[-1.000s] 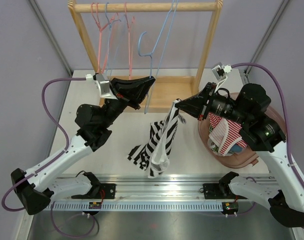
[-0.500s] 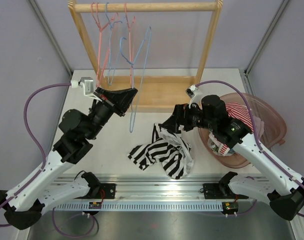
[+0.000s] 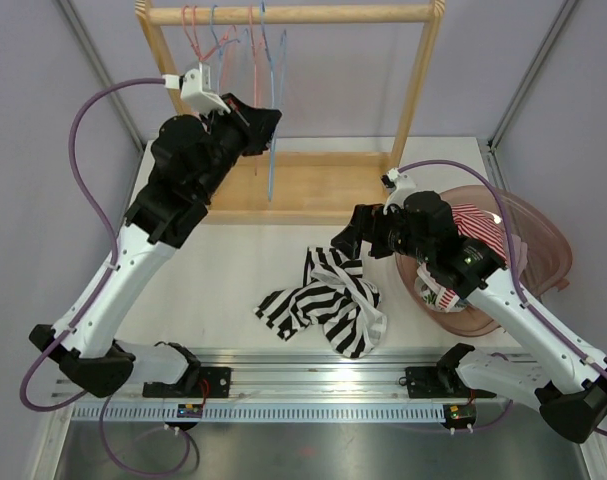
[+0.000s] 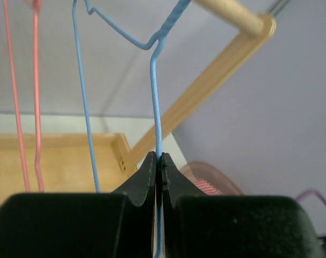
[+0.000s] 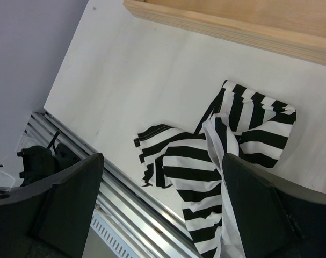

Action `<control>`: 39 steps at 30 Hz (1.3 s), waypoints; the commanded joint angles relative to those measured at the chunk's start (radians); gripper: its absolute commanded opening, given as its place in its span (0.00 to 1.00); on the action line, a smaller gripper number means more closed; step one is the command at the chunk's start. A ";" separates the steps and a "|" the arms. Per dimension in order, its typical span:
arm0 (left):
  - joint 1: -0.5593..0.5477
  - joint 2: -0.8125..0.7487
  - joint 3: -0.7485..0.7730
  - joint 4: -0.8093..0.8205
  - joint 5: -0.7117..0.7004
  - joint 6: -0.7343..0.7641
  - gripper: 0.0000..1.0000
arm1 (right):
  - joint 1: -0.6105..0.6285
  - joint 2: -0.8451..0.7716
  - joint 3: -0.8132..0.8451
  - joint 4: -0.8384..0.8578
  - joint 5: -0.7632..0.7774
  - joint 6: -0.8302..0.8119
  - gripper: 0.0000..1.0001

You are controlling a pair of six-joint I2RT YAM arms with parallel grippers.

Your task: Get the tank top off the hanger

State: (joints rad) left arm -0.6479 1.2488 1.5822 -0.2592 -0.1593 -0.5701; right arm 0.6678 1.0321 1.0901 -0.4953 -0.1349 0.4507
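The black-and-white striped tank top (image 3: 328,308) lies crumpled on the white table, off the hanger, and shows below the right wrist camera too (image 5: 205,172). My right gripper (image 3: 345,240) hovers well above its far edge, open (image 5: 160,161), nothing between the fingers. The blue wire hanger (image 3: 272,172) hangs bare up by the wooden rack's top rod (image 3: 283,14). My left gripper (image 3: 268,122) is raised high and shut on its thin wire. In the left wrist view the wire (image 4: 154,97) runs straight up from between the closed gripper (image 4: 158,160).
Pink hangers (image 3: 195,60) and another blue one (image 3: 215,40) hang on the rack at left. The rack's wooden base (image 3: 323,185) lies behind the tank top. A pink basket (image 3: 543,235) with a red-striped garment sits at right. A metal rail (image 3: 313,375) runs along the near edge.
My right gripper opened and let the tank top drop into a heap on the table. The left arm carried the blue hanger over to the rack's rod.
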 commanded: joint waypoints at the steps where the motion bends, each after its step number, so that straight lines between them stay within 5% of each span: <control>1: 0.046 0.084 0.180 -0.024 0.064 -0.004 0.00 | 0.009 -0.020 -0.001 0.020 0.041 -0.018 0.99; 14: 0.169 0.489 0.697 -0.221 0.152 -0.024 0.00 | 0.007 0.002 -0.021 0.034 0.037 -0.041 1.00; 21: 0.172 0.472 0.632 -0.219 0.152 -0.034 0.01 | 0.009 0.078 -0.029 0.023 0.021 -0.087 1.00; 22: 0.172 0.460 0.613 -0.215 0.153 -0.036 0.12 | 0.010 0.120 -0.024 0.011 0.035 -0.086 0.99; 34: 0.172 0.264 0.498 -0.195 0.214 -0.008 0.68 | 0.226 0.331 -0.039 -0.106 0.330 -0.017 1.00; 35: 0.172 0.246 0.492 -0.195 0.228 -0.004 0.99 | 0.248 0.344 -0.047 -0.106 0.349 0.005 0.99; 39: 0.172 0.141 0.437 -0.207 0.238 0.025 0.99 | 0.271 0.416 -0.085 -0.086 0.368 0.039 1.00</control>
State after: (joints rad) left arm -0.4820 1.4849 2.0426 -0.5030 0.0284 -0.5812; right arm 0.9192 1.4059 1.0325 -0.5781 0.1474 0.4404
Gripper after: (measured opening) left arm 0.986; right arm 0.993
